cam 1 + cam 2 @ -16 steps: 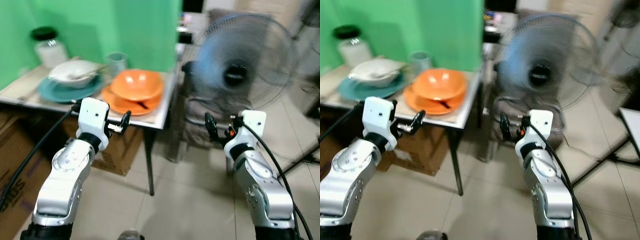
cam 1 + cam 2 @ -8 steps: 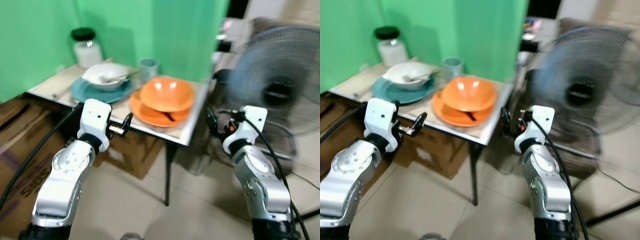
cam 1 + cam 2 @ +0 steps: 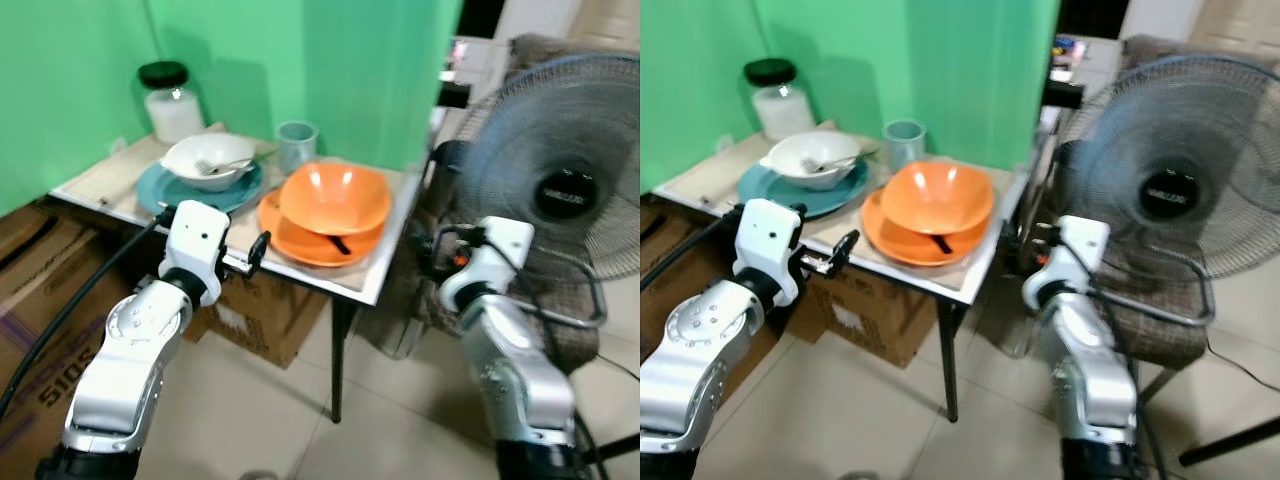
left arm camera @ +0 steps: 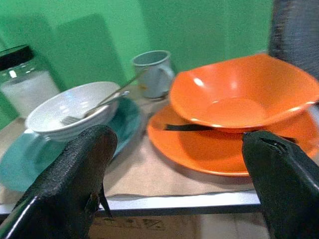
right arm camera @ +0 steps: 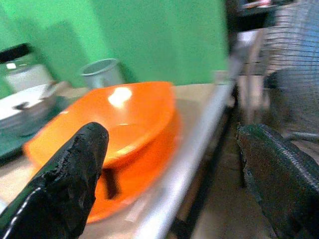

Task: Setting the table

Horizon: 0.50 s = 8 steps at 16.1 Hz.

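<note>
On a small table [image 3: 372, 286] an orange bowl [image 3: 335, 197] rests on an orange plate [image 3: 300, 243], with a black utensil [image 3: 338, 243] between them. To their left a white bowl [image 3: 207, 158] holding a fork sits on a teal plate [image 3: 160, 192]. Behind them stand a pale blue cup [image 3: 297, 145] and a black-lidded jar [image 3: 172, 100]. My left gripper [image 3: 256, 250] hovers open at the table's front edge, short of the orange plate [image 4: 224, 149]. At the table's right corner my right gripper [image 3: 425, 255] is open and empty, level with the orange bowl [image 5: 114, 119].
A large standing fan [image 3: 575, 170] is close on the right, with a woven chair [image 3: 565, 330] below it. Cardboard boxes [image 3: 262, 320] sit under the table and at the far left. A green wall backs the table. Tiled floor lies in front.
The view has swung left and drawn nearer, so the table now sits in the middle and the fan at the right. Both grippers hold the same open pose.
</note>
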Available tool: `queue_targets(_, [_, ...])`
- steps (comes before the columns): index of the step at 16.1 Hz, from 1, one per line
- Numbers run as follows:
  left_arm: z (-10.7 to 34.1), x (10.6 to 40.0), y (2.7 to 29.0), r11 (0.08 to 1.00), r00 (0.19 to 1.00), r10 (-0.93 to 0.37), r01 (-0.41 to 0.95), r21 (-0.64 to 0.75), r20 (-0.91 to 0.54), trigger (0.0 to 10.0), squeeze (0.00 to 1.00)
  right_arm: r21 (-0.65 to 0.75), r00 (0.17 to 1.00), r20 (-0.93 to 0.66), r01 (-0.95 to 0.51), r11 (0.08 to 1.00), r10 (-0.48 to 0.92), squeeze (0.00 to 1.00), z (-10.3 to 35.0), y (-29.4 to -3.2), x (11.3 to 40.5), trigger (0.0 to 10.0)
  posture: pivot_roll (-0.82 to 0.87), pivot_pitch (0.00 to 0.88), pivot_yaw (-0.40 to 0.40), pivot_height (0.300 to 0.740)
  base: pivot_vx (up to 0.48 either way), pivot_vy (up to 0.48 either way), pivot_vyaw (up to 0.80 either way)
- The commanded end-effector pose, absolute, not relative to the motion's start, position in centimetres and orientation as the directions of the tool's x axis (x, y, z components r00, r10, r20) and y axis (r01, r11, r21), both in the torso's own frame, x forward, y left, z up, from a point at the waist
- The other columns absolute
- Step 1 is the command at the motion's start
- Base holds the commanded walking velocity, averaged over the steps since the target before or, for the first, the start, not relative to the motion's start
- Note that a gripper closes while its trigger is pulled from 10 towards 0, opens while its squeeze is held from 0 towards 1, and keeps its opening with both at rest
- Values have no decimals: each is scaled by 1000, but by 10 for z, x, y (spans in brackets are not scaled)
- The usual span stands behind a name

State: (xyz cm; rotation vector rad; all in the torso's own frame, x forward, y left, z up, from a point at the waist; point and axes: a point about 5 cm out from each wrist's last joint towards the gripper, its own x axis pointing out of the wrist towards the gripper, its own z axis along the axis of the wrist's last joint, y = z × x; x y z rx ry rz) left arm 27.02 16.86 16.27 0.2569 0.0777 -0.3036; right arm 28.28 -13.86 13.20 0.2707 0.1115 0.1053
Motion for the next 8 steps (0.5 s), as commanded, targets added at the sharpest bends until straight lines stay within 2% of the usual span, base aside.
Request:
queue_targets(1, [166, 273, 168, 920, 951, -290, 308, 243, -108, 10000, 498, 270, 989, -96, -80, 959, 109, 0, 134, -142, 284, 10000, 181, 0, 10, 740, 247, 0, 0])
queue_targets(5, [166, 273, 168, 919, 950, -293, 311, 243, -107, 10000, 502, 267, 986, -98, -101, 958, 131, 0, 135, -138, 285, 10000, 180, 0, 10, 740, 249, 0, 0])
queue_targets(8, [166, 274, 167, 917, 948, -300, 317, 242, -107, 10000, 502, 245, 990, -100, -68, 967, 95, 0, 136, -142, 286, 10000, 170, 0, 20, 740, 250, 0, 690])
